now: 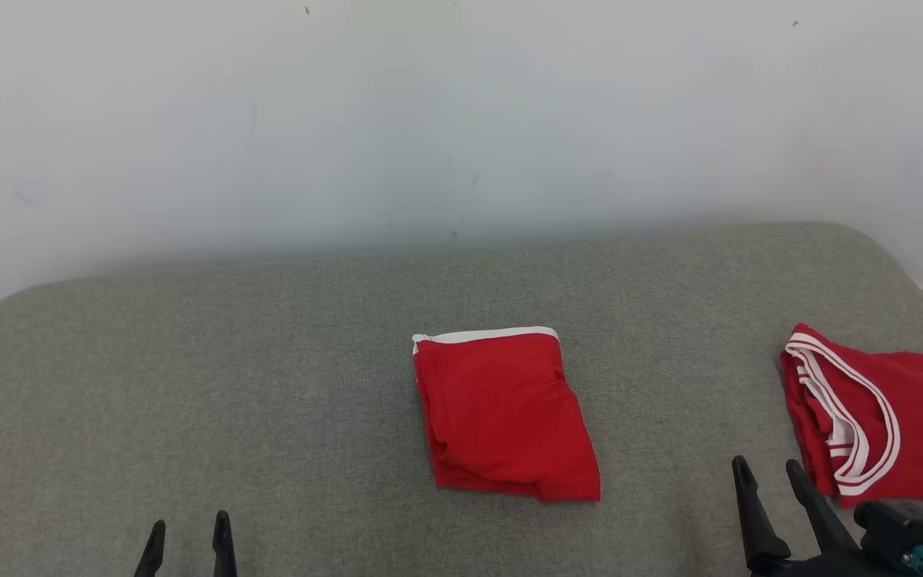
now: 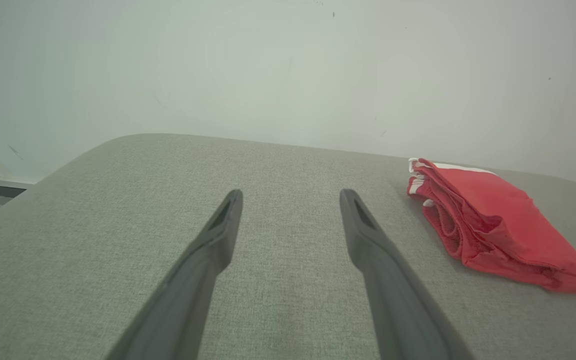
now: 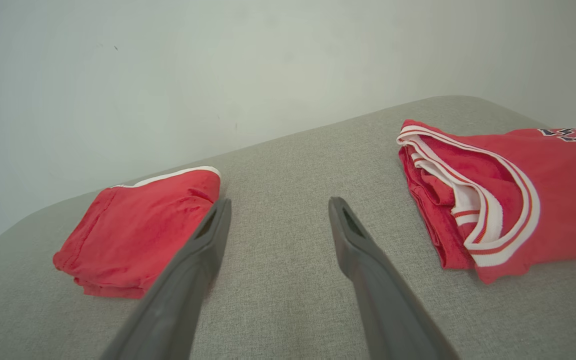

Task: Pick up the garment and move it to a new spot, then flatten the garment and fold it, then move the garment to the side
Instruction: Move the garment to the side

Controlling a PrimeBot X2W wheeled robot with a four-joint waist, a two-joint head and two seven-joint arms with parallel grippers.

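Observation:
A folded red garment (image 1: 505,413) with a white band along its far edge lies in the middle of the grey padded table (image 1: 269,361). It shows at the right in the left wrist view (image 2: 493,225) and at the left in the right wrist view (image 3: 138,225). My left gripper (image 1: 187,530) stands open at the table's near left, well apart from the garment, with nothing between its fingers (image 2: 223,220). My right gripper (image 1: 767,467) is open at the near right, between the garment and a second red piece, and holds nothing.
A folded red jersey (image 1: 886,417) with white trim and dark lettering lies at the table's right edge, close beside my right gripper; it also fills the right side of the right wrist view (image 3: 508,195). A pale wall (image 1: 461,120) rises behind the table.

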